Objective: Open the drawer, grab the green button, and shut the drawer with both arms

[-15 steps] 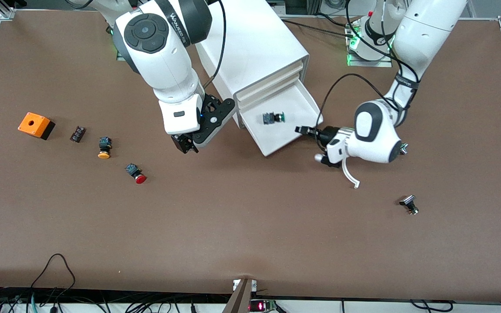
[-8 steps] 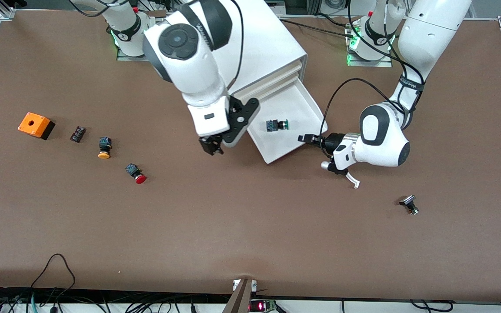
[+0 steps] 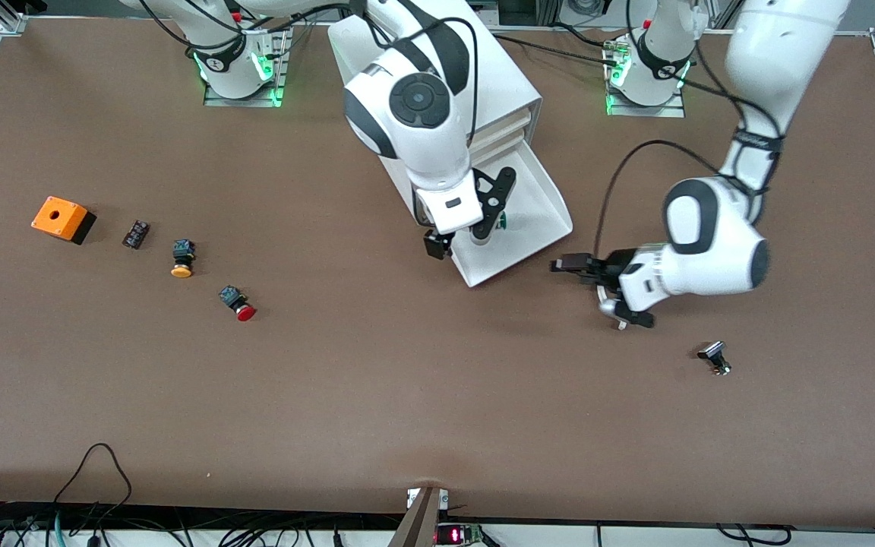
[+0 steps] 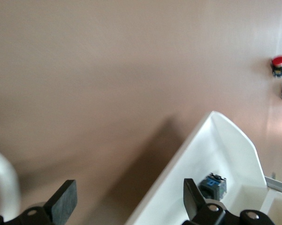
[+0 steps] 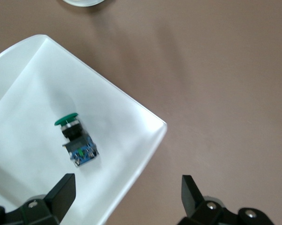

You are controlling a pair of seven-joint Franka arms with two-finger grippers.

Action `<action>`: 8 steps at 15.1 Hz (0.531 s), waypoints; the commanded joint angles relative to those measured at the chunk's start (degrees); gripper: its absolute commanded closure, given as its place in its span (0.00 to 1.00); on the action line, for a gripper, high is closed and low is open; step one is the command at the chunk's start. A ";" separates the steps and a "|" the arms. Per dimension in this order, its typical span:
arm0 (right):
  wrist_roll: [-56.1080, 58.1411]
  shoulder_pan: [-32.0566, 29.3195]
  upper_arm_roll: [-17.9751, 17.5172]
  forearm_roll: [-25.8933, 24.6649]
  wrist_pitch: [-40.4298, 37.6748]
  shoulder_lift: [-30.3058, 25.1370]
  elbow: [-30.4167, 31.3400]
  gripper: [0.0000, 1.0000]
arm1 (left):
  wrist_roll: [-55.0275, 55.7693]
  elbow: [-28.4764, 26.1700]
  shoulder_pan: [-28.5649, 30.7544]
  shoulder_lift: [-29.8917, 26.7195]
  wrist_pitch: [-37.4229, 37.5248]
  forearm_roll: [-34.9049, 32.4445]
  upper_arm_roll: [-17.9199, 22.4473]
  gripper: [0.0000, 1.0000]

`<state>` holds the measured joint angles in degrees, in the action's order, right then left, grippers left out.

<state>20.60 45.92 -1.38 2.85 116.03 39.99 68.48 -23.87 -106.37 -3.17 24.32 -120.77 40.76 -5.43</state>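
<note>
The lowest drawer (image 3: 540, 199) of the white cabinet (image 3: 515, 85) stands pulled out. The green-capped button (image 3: 500, 222) lies on its side in it, mostly hidden under my right hand in the front view. It shows plainly in the right wrist view (image 5: 74, 138). My right gripper (image 3: 456, 241) hangs open and empty over the drawer's front corner (image 5: 148, 138), the button just inside its reach (image 5: 127, 199). My left gripper (image 3: 576, 272) is open and empty, well above the table beside the drawer, a short gap from it. Its view (image 4: 127, 201) shows the drawer wall (image 4: 211, 140) and the button body (image 4: 212, 185).
Toward the right arm's end lie an orange box (image 3: 63, 219), a small black part (image 3: 136, 233), a yellow-capped button (image 3: 181, 258) and a red-capped button (image 3: 238, 303). A small black and silver part (image 3: 714, 357) lies nearer the front camera than my left hand.
My right gripper has swung from the table beside the cabinet to over the open drawer, covering the button. My left gripper has drawn back from the drawer toward its own end.
</note>
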 commanded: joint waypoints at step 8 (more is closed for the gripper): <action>7.17 4.61 0.23 -1.97 3.85 5.98 -0.99 0.00 | 2.33 4.07 11.69 -23.43 17.74 -30.45 0.07 0.00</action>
<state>26.91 49.71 -1.37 1.30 120.75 45.51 68.35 -23.11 -102.57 8.86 4.52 -105.77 17.41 -5.17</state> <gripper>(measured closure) 0.000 0.000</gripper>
